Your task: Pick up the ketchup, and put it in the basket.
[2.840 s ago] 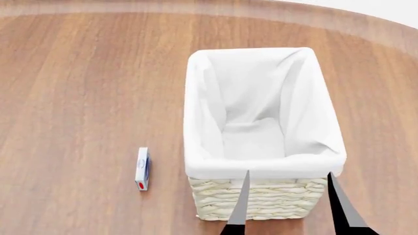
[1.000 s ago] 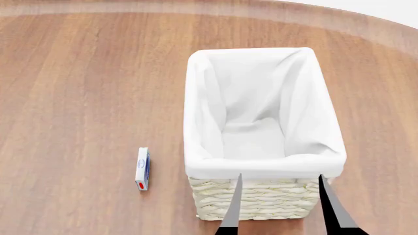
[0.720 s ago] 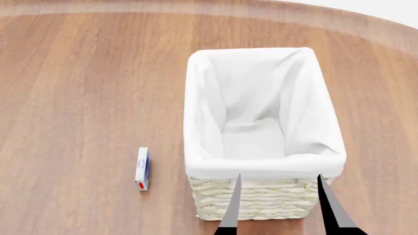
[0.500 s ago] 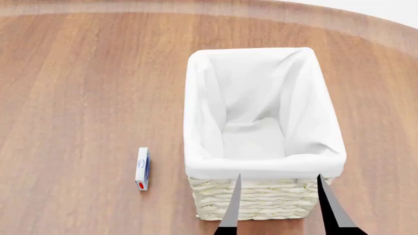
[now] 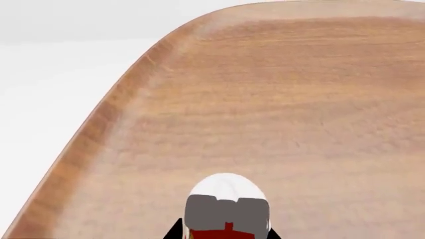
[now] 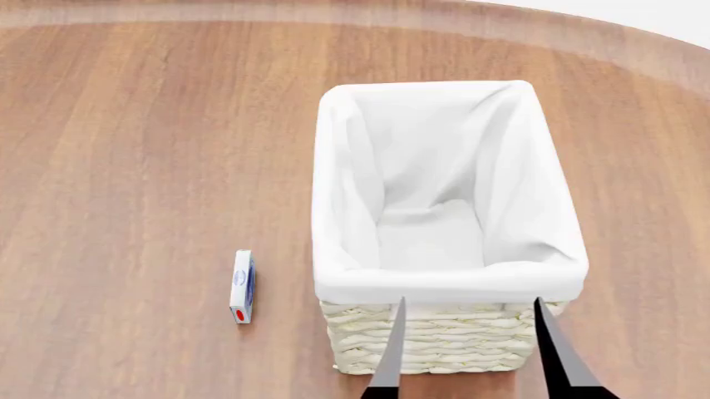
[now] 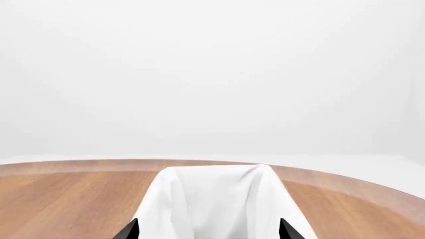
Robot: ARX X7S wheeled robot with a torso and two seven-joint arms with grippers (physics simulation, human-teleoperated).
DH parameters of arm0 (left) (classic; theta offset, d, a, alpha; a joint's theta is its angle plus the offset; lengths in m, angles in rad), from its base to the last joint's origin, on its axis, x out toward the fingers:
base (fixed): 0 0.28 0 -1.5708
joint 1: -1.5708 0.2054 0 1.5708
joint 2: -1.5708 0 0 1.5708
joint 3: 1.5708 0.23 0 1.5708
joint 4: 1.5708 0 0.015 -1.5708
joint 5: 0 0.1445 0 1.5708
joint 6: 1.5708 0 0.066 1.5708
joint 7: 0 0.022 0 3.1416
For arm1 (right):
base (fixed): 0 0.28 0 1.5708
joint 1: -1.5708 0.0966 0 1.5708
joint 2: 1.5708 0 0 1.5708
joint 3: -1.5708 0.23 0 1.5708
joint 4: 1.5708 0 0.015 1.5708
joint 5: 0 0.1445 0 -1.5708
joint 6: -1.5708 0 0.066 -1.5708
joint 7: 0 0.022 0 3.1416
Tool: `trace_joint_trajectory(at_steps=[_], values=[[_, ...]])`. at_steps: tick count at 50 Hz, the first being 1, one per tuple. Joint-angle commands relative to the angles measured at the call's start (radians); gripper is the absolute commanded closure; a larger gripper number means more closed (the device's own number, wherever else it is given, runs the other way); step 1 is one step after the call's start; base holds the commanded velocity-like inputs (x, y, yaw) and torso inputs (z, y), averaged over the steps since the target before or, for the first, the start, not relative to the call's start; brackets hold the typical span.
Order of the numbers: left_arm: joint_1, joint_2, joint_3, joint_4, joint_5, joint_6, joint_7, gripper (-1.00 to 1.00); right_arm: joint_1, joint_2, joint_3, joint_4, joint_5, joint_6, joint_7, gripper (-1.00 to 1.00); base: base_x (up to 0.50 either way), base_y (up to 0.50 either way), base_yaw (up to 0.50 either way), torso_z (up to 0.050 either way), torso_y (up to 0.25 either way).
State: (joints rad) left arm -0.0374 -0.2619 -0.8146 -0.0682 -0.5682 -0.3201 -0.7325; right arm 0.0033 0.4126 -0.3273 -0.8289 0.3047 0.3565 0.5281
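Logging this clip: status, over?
Left tool shut on ketchup, outside head view. Right tool open, empty, at basket's near wall. Ketchup not in basket yet. Small box left of basket, not in the way.

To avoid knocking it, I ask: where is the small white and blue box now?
In the head view the small box lies on the wooden table, on the robot's left of the basket, apart from its near corner.
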Motion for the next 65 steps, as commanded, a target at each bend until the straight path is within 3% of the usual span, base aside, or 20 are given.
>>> trace_joint_trajectory(at_steps=[1,15,31,42,48,56,65], values=[[0.021,0.015,0.008,0.051,-0.004,0.013,0.066,1.00,0.006,-0.019,0.014,0.003,-0.020,0.013,-0.029,-1.00,0.00,0.00,0.00,0.000,0.000],[0.046,-0.014,0.061,0.296,-0.102,-0.059,0.131,1.00,0.007,-0.014,0.014,0.002,-0.015,0.011,-0.026,-1.00,0.00,0.00,0.00,0.000,0.000],[0.003,-0.161,0.235,0.565,-0.205,-0.197,0.235,1.00,0.008,-0.008,0.015,-0.001,-0.007,0.009,-0.021,-1.00,0.00,0.00,0.00,0.000,0.000],[-0.116,-0.312,0.353,0.687,-0.318,-0.340,0.270,1.00,0.011,-0.005,0.012,-0.006,-0.001,0.013,-0.018,-1.00,0.00,0.00,0.00,0.000,0.000],[-0.218,-0.380,0.471,0.691,-0.317,-0.396,0.303,1.00,0.009,-0.002,0.017,-0.007,0.004,0.011,-0.017,-1.00,0.00,0.00,0.00,0.000,0.000],[-0.364,-0.424,0.550,0.711,-0.381,-0.476,0.293,1.00,0.012,0.000,0.013,-0.007,0.006,0.011,-0.016,-1.00,0.00,0.00,0.00,0.000,0.000],[-0.574,-0.452,0.721,0.688,-0.415,-0.574,0.336,1.00,0.013,0.001,0.004,-0.003,0.004,0.006,-0.017,-1.00,0.00,0.00,0.00,0.000,0.000]])
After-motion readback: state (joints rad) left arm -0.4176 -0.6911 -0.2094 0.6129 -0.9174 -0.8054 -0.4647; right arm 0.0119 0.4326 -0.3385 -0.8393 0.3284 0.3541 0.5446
